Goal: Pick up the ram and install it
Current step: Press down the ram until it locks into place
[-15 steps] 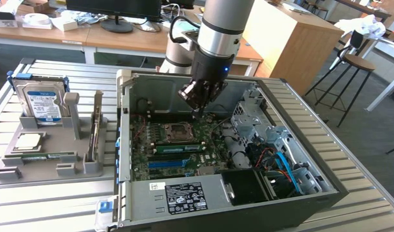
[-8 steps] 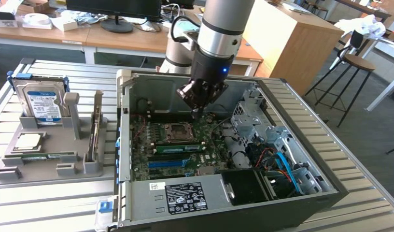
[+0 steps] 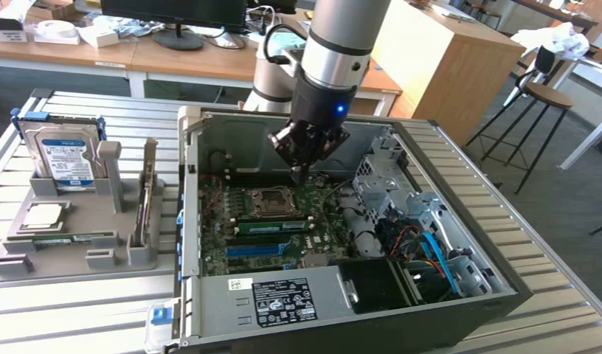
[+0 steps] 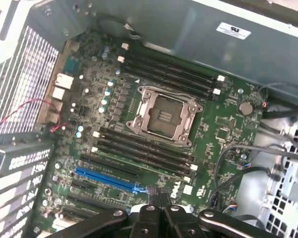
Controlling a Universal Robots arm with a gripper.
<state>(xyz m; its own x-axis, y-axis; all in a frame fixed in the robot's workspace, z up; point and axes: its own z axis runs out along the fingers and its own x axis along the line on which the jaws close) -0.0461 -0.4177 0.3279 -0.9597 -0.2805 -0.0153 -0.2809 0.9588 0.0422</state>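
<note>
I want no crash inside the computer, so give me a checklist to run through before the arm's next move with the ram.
1. Case open, board exposed: ok.
2. Pincer over the board: ok.
3. Pincer shut: ok.
4. Ram held in pincer: not ok, nothing shows between its tips.
5. Slots beside the socket all empty: not ok, one already holds a green ram stick.

The arm (image 3: 336, 51) is a thick cylinder, grey above, polished silver lower down, then a black wrist section with a small blue light at its 3 o'clock edge. The black gripper (image 3: 299, 171) tapers downward; in the wrist view its linkages carry round silver pivot screws.
</note>
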